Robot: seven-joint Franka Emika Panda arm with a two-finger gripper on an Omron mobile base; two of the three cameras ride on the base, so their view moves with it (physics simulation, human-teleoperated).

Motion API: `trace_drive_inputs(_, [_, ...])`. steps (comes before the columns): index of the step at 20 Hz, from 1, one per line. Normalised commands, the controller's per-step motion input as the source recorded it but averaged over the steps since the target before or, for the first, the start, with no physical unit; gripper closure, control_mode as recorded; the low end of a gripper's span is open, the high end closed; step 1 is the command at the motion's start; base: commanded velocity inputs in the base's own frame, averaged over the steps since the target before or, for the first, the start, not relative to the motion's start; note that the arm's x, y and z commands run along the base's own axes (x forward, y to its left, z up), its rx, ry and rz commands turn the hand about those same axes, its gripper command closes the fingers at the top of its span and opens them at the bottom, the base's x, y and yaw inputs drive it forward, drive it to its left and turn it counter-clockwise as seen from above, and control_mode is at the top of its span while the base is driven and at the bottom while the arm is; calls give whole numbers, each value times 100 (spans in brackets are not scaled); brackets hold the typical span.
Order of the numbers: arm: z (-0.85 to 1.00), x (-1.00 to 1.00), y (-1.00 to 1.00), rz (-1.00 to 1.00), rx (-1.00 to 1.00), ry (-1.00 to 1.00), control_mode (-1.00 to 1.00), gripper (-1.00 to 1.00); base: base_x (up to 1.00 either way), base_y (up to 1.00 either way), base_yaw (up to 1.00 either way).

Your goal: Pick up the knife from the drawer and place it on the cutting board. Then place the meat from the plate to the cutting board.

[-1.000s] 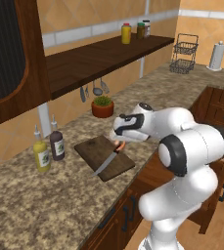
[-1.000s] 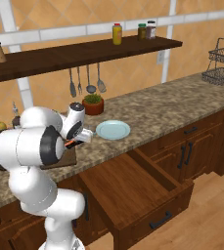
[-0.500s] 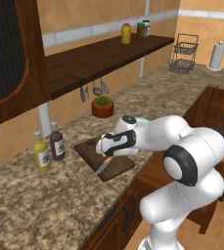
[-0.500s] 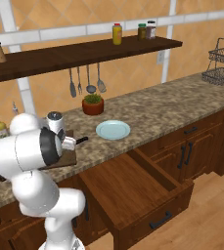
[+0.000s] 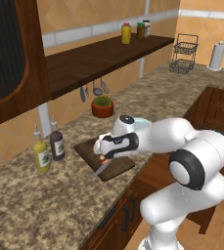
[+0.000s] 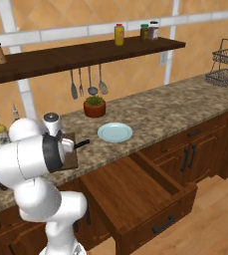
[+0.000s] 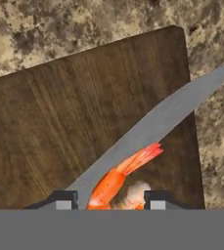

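Two base views flank the counter (image 5: 25, 210); hand view looks closely down on cutting board (image 7: 84, 112).

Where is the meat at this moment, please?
In the hand view the meat lies on the cutting board, across the knife blade, between the gripper fingertips.

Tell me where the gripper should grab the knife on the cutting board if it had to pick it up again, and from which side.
Best by the black handle, from straight above. The knife lies flat on the cutting board, so only a top-down pinch across its width fits. The meat rests over the middle of the blade between the fingertips of the gripper, and the blade tip overhangs the board's edge, so the handle end looks least obstructed.
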Motion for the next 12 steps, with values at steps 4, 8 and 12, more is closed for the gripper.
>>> trace_drive_inputs(4, [62, -32, 0, 3, 1, 0, -100, -100, 0, 0, 0])
trace_drive_inputs(8, [36, -61, -22, 7, 0, -1, -100, -100, 0, 0, 0])
trace_drive_inputs(12, [59, -76, -59, 2, 7, -13, -100, -100, 0, 0, 0])
